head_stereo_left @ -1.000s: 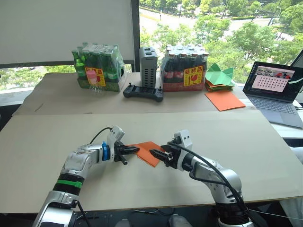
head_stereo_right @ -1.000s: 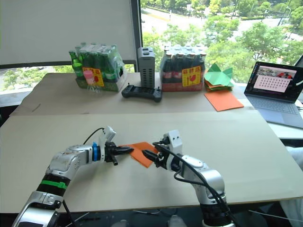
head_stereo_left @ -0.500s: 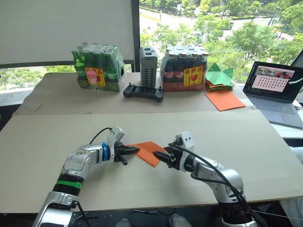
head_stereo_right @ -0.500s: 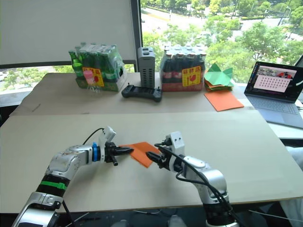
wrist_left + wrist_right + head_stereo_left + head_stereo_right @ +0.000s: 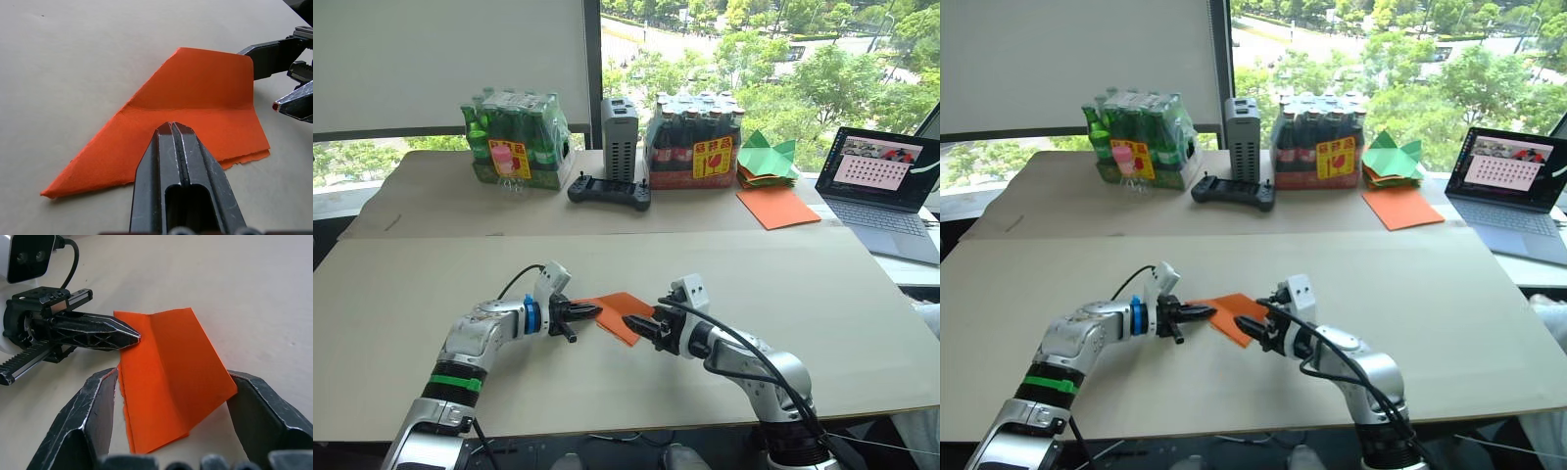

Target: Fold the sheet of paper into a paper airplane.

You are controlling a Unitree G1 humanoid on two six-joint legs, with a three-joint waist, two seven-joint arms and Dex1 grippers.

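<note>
The orange sheet of paper (image 5: 619, 309) lies on the near table, folded into a dart-like paper airplane shape with one pointed end and layered flaps (image 5: 195, 107). My left gripper (image 5: 594, 311) is shut, and its closed tip (image 5: 171, 128) presses down on the paper near the middle crease. My right gripper (image 5: 631, 324) comes in from the opposite side and is open. Its two fingers (image 5: 95, 404) straddle the paper's wide end (image 5: 171, 396) without closing on it. The two gripper tips stand close together over the paper.
On the far table are a green bottle pack (image 5: 516, 140), a grey box (image 5: 620, 125), a black controller (image 5: 610, 190), a red bottle pack (image 5: 693, 145), green folded papers (image 5: 767, 157) and a smooth orange sheet (image 5: 778, 207). An open laptop (image 5: 886, 191) stands at the right.
My right gripper drew back slightly, then moved in again toward my left gripper over the paper's wide end. The left gripper and the paper have stayed put.
</note>
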